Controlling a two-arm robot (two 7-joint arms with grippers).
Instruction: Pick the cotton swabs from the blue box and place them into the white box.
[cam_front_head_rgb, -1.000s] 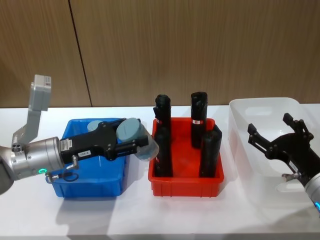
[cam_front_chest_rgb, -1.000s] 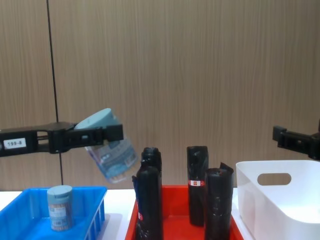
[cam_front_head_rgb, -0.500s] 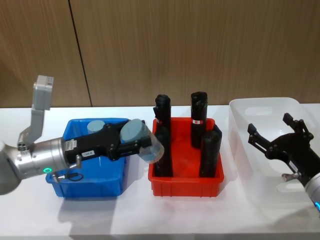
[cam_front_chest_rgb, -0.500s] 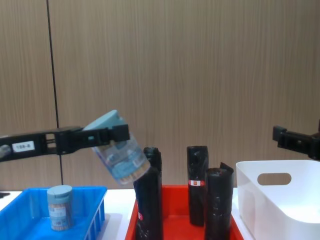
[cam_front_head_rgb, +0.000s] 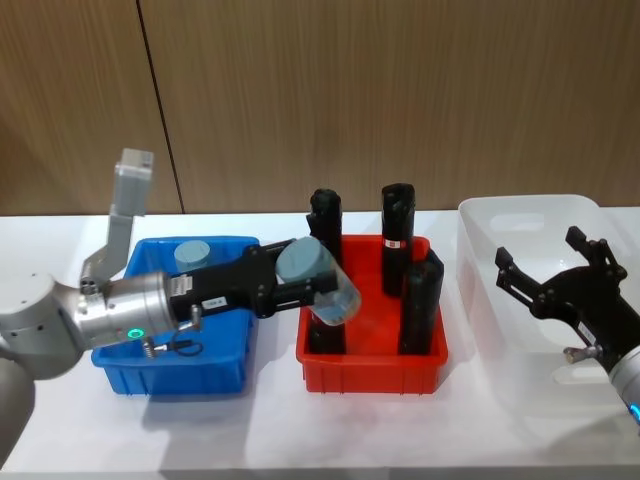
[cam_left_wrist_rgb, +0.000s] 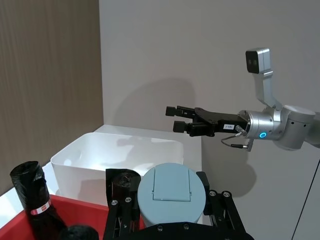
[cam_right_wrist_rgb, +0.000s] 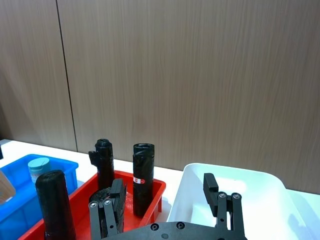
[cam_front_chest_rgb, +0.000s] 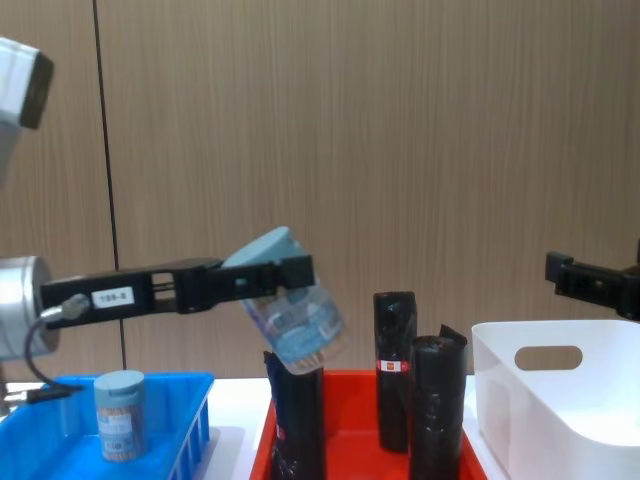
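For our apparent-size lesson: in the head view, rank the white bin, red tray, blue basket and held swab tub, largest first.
White plastic bin, below the right claw.
Red plastic tray and blue slotted basket: alike, unranked.
Clear grey-lidded cotton swab tub in the left claw.

The cotton swabs have pale grey-blue lids over clear bodies with printed labels; the blue box is bright blue; the white box plain white; the tray red; the rolls black, one red-tagged; left pincer and right pincer black; the wall brown wood-grain; the tabletop white.
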